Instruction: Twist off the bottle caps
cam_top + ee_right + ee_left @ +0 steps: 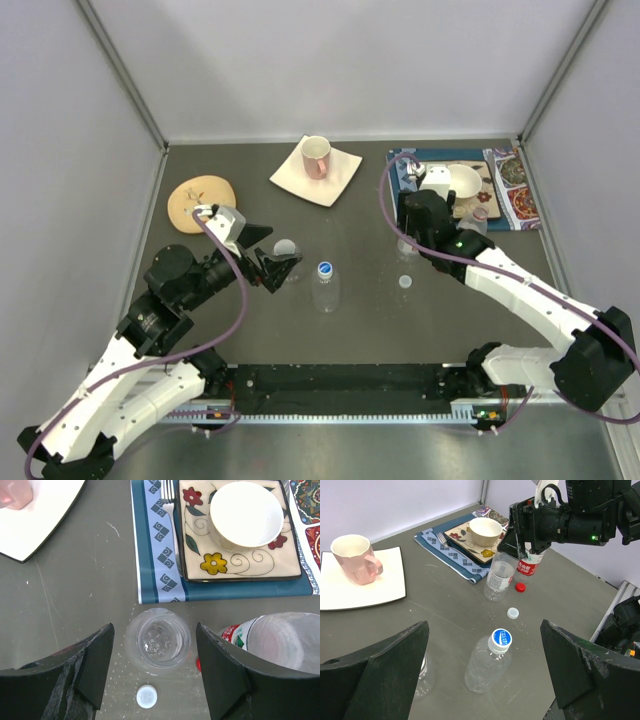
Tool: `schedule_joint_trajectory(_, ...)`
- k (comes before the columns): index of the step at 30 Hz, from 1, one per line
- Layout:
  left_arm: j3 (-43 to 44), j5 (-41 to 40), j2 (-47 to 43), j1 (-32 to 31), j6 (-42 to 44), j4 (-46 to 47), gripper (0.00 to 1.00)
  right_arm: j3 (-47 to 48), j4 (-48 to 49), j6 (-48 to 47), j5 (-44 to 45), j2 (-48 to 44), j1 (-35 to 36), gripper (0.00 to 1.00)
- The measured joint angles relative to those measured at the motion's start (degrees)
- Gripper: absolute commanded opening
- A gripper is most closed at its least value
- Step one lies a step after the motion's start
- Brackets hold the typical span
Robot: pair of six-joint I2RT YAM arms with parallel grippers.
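At the middle of the table (250, 330) stands the blue-capped bottle (486, 667), upright, with its blue cap (501, 639) on and nothing touching it. Close on its left is the squat bottle (422, 675), wearing the greyish-clear cap (285, 246). The left gripper (485, 626) hovers on that same side with its jaws spread wide and holding nothing. In the left wrist view one finger hides part of the squat bottle, and the blue-capped bottle shows in the gap between the fingers, a little farther out.

To the right of the blue-capped bottle the white cap (147, 696) lies loose on the table. Right and to the rear of the blue-capped bottle stands the uncapped bottle (499, 580), upright, its mouth open. The right gripper (154, 630) hangs over it with a finger on either side and a gap showing at each — released, not clamped. The red cap (520, 587) lies on the table just beside this bottle's base. The red-labelled bottle (529, 566) stands farther right again; its top is too blurred to read.

Farther to the rear right of the blue-capped bottle lies a blue placemat (152, 545) bearing a flowered plate (200, 555), a white bowl (246, 512) and a fork (169, 500). Behind the blue-capped bottle a pink mug (355, 557) sits on a white plate (385, 587).
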Motion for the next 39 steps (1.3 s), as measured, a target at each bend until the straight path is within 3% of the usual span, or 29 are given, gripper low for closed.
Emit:
schedule_joint_trajectory(8,-0.15,0.20,0.46,0.00,-0.20,0.02,0.99,0.00,0.00,0.00,-0.02,0.00,0.00,0.61)
schedule_joint_trajectory(18,-0.15,0.26,0.46,0.00,-0.22,0.02,0.99,0.81,-1.55,0.00,-0.17,-0.76,0.00,0.84)
schedule_joint_trajectory(28,-0.15,-0.55,0.46,0.00,-0.28,0.02,0.99,15.56,-8.85,-2.03,-0.28,-5.46,1.75,0.88)
schedule_joint_trajectory(31,-0.15,-4.52,0.39,-0.04,-0.83,0.02,0.99,20.35,-9.33,-3.15,-1.70,-7.82,4.37,0.86)
schedule_joint_trajectory(35,-0.09,-16.48,0.48,-0.07,-2.10,-0.61,0.99,24.37,-8.50,-3.72,-12.68,-9.38,7.85,0.87)
schedule_joint_trajectory(39,2.05,-26.99,2.99,-0.04,-4.11,-5.77,0.99,24.15,-8.46,-3.48,-23.82,-7.41,13.77,0.94)
